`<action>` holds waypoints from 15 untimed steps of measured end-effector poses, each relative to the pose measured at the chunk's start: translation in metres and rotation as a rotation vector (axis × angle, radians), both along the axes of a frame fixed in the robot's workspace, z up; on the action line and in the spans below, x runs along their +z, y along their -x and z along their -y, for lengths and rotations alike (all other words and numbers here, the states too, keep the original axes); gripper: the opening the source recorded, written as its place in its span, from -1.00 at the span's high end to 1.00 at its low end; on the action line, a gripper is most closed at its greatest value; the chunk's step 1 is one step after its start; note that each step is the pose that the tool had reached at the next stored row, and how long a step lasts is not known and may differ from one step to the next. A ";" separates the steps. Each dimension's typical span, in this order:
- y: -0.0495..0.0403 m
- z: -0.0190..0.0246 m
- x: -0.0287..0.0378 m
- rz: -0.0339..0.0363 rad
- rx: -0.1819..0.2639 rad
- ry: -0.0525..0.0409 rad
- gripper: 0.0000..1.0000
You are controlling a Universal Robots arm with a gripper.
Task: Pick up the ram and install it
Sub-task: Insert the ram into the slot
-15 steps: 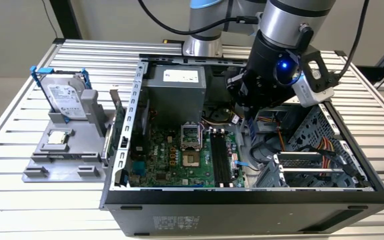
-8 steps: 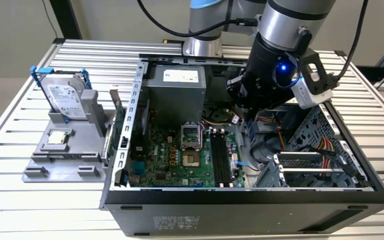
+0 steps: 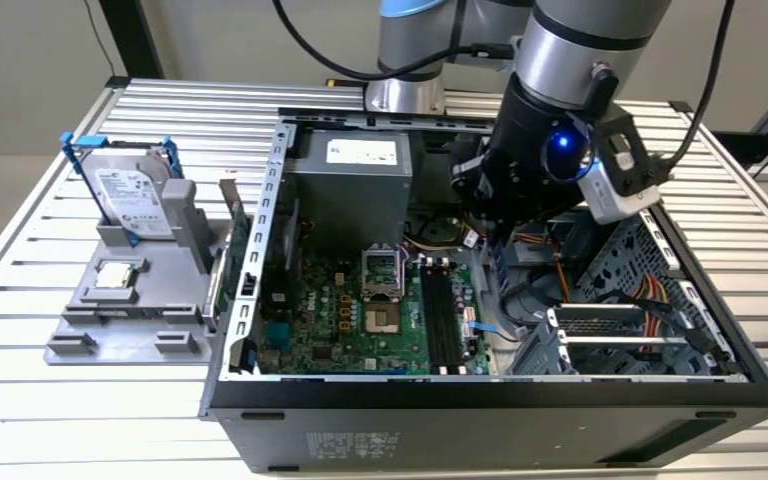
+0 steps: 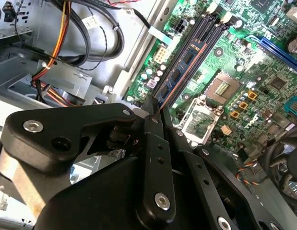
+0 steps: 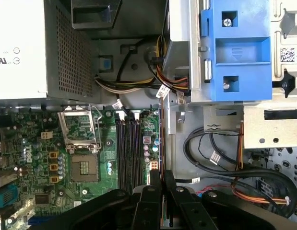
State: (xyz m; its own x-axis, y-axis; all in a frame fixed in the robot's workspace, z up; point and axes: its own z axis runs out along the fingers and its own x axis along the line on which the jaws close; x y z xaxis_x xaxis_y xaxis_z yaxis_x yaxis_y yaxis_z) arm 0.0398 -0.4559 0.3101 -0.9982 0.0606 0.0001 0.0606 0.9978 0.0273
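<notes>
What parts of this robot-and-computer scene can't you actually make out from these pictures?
- Exterior view: the arm's wrist blocks the spot where it reaches into the computer case.
- Second wrist view: the gripper covers the near end of the ram; whether the stick touches a slot is unclear.
- Exterior view: the grey holder hides the hard drive's lower edge.

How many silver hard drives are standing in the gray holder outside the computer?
1. The hard drive stands upright at the back of the gray holder, on the exterior view's left of the computer case.
</notes>
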 end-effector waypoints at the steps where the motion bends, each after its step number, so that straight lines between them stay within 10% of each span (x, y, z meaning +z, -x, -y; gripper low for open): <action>1: 0.0000 0.0000 -0.0003 -0.0001 0.000 0.0012 1.00; 15: 0.0009 0.0009 -0.0106 0.0000 -0.005 0.0050 1.00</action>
